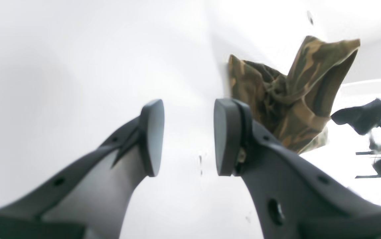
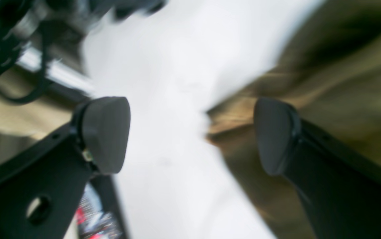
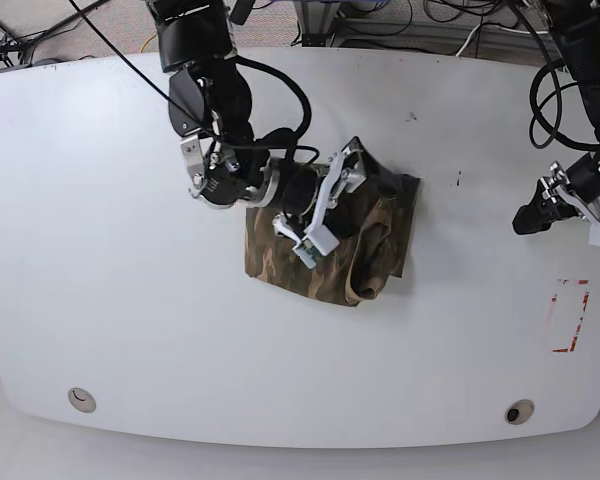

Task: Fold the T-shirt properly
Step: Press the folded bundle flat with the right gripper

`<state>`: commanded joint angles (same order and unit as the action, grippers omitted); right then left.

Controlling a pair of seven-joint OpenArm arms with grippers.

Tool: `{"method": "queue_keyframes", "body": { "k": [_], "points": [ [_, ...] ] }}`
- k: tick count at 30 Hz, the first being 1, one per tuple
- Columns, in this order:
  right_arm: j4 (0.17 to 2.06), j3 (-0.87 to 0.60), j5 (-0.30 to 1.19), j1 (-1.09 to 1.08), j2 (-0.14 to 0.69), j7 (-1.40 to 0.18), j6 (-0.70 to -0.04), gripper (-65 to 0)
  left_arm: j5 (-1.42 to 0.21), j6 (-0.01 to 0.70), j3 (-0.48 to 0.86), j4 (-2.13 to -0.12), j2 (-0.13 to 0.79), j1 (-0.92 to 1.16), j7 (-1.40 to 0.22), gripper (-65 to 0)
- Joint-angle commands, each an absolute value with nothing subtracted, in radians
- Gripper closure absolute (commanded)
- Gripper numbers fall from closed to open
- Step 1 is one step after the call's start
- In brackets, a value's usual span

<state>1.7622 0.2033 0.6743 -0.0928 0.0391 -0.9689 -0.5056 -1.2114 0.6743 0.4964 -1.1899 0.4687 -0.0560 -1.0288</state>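
My right gripper (image 3: 325, 205) hung directly over the T-shirt (image 3: 380, 250), jaws spread wide with nothing between them. In its wrist view one finger stood over bare white table (image 2: 177, 99) and the other over blurred olive cloth, so the shirt's edge ran between my fingers. That arm was plainly the nearer one. The T-shirt lay as a compact, partly folded bundle near the middle of the table, reaching from under my right gripper toward my left side, with one flap rumpled and standing up along its far edge. My left gripper (image 3: 540, 212) was well apart, out by the table's right side in the base view, also open and holding nothing; from its wrist view the bundle rose just beyond one finger. I judged the next fold would fall to my right arm.
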Motion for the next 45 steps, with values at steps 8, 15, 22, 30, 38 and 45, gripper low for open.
{"method": "queue_keyframes", "body": {
  "k": [8,15,22,30,38,45],
  "points": [
    [1.636,0.205,0.664,-0.168,-0.004,-0.961,-0.513,-55.3,-1.207,0.674,0.496,-1.19,0.469,-0.021,-1.027,-23.2],
    [1.317,0.317,0.662,-0.335,-0.114,-0.786,-0.506,-55.3,-1.205,0.674,0.49,-1.237,0.467,-0.004,-1.029,-23.2],
    [1.293,0.328,0.684,-0.387,-0.076,-0.753,-0.507,-55.3,-1.204,0.668,0.44,-1.349,0.472,0.015,-1.027,-23.2],
    [1.558,0.194,0.823,-0.263,0.13,-0.8,-0.507,-55.3,-0.977,0.668,0.24,-1.612,0.461,0.013,-1.023,-23.2],
    [1.526,0.14,0.832,-0.26,0.271,-0.797,-0.512,-31.2,-0.769,0.671,0.151,-1.761,0.308,0.004,-1.023,-23.2],
    [1.369,0.145,0.829,-0.323,0.266,-0.788,-0.513,-12.0,-0.541,0.673,0.151,-1.762,0.13,-0.022,-1.023,-23.2]
  ]
}}
